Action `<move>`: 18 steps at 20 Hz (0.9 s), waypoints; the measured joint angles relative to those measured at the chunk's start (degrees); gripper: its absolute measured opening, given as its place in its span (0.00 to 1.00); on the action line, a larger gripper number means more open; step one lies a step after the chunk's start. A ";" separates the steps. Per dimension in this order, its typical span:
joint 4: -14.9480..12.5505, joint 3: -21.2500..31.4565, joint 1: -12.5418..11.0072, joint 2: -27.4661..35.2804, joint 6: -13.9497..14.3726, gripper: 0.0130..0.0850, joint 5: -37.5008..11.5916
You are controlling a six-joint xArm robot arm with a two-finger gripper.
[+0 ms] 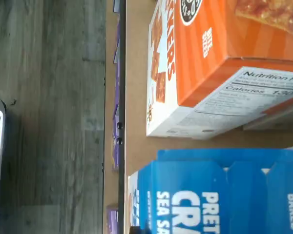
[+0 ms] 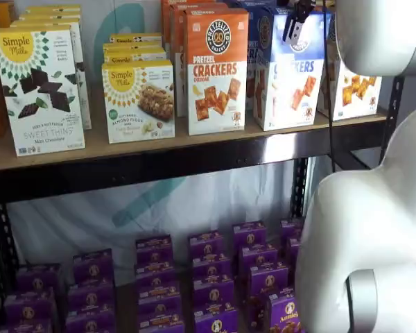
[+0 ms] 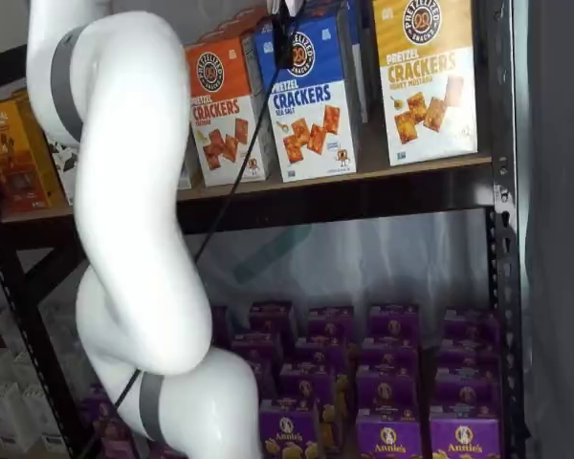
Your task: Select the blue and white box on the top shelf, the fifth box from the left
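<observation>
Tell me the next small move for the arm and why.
Probably lower the fingers a little further onto the blue and white box. In both shelf views they hang at its top edge, not visibly clamped on it, and the box stands upright on the top shelf beside the orange box.

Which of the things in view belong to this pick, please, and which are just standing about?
Belong to the job:
- blue and white box
- top shelf
- gripper, above that box; jaws unclear

Just standing about:
- orange cracker box
- yellow-topped cracker box
- chocolate thins box
- purple boxes on the lower level
</observation>
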 joint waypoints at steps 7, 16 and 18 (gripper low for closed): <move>0.33 0.16 -0.32 -0.31 -0.18 0.72 0.00; -0.06 0.27 -0.29 -0.82 -0.18 0.67 1.17; 0.17 0.75 -0.42 -1.38 -0.18 0.67 1.20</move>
